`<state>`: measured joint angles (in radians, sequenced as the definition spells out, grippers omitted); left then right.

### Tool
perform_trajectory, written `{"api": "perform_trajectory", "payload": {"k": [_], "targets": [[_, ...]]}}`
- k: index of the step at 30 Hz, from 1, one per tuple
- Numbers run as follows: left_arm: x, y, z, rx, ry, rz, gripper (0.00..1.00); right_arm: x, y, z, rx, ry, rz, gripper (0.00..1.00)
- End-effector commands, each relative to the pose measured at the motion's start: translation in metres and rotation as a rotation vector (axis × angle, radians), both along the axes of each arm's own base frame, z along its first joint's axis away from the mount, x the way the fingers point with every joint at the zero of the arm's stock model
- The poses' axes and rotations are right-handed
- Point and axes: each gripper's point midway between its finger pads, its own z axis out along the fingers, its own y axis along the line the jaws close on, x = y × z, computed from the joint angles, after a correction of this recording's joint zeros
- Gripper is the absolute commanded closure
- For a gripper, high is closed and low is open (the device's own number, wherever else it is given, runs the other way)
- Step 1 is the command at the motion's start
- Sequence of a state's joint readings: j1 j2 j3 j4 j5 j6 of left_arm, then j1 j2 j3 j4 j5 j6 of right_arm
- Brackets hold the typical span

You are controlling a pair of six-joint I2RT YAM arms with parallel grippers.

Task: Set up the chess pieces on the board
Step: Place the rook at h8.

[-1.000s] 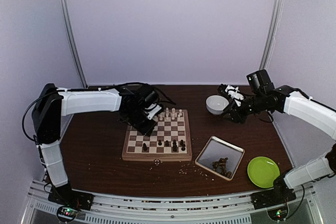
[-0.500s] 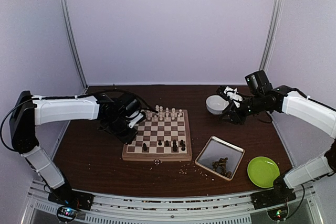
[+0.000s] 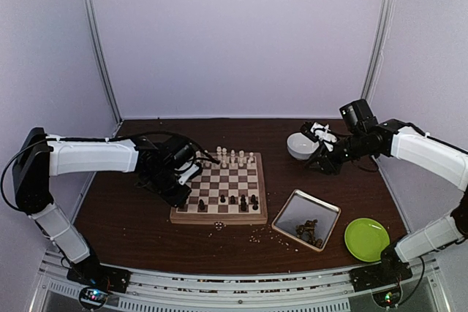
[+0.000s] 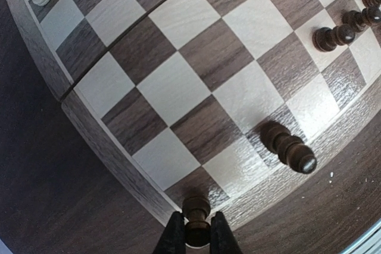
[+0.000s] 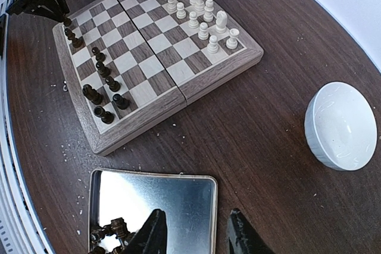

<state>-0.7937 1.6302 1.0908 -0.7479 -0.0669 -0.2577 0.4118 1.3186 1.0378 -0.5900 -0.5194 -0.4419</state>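
Observation:
The board lies at mid-table with cream chess pieces along its far rows and a few dark ones along its near rows. My left gripper is shut on a small dark piece, held base-down over the dark corner square at the board's near left. I cannot tell whether it touches. Another dark piece stands two squares away. My right gripper is open and empty above the metal tray, where several dark pieces lie in a heap.
A white bowl sits right of the board's far side, under the right arm. A green plate lies at the near right beside the tray. Pale crumbs are scattered on the dark table in front of the board.
My left arm has swung left and toward the near edge, carrying the dark piece from over the board's far left to its near-left corner. The right arm has hardly moved.

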Motion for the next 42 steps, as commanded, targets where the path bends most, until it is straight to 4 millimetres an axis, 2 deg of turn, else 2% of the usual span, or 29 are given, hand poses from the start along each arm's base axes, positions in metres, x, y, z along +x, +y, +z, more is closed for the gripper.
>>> {"api": "perform_trajectory", "payload": {"k": [1, 14, 18, 25, 29, 32, 34, 38, 40, 42], "targets": [[0.003, -0.011, 0.004, -0.067, -0.008, 0.004, 0.94, 0.0, 0.002, -0.002, -0.003, 0.014, 0.012, 0.65], [0.006, 0.001, -0.009, -0.002, -0.019, 0.029, 0.93, -0.001, 0.004, -0.006, -0.011, 0.027, 0.023, 0.65], [0.007, 0.0, -0.011, 0.0, -0.021, 0.032, 0.89, -0.001, 0.004, -0.007, -0.014, 0.029, 0.023, 0.65], [0.004, 0.0, -0.003, -0.02, -0.022, 0.025, 0.71, -0.002, 0.004, -0.007, -0.015, 0.029, 0.024, 0.65], [0.005, 0.001, 0.022, -0.041, -0.057, 0.021, 0.63, -0.002, 0.004, -0.007, -0.015, 0.032, 0.025, 0.65], [0.01, 0.003, 0.052, -0.056, -0.109, 0.032, 0.6, -0.004, 0.004, -0.006, -0.014, 0.037, 0.026, 0.65], [0.016, -0.006, 0.078, -0.118, -0.156, 0.03, 0.6, -0.005, 0.002, -0.001, -0.021, 0.028, 0.025, 0.65], [0.019, -0.049, 0.124, -0.304, -0.226, -0.061, 0.63, -0.015, -0.008, 0.007, -0.066, 0.017, 0.041, 0.65], [0.015, -0.078, 0.139, -0.368, -0.258, -0.157, 0.64, -0.024, -0.016, 0.003, -0.114, 0.027, 0.054, 0.65], [0.003, -0.115, 0.152, -0.427, -0.288, -0.284, 0.64, -0.03, -0.029, -0.008, -0.174, 0.052, 0.036, 0.66]]}}
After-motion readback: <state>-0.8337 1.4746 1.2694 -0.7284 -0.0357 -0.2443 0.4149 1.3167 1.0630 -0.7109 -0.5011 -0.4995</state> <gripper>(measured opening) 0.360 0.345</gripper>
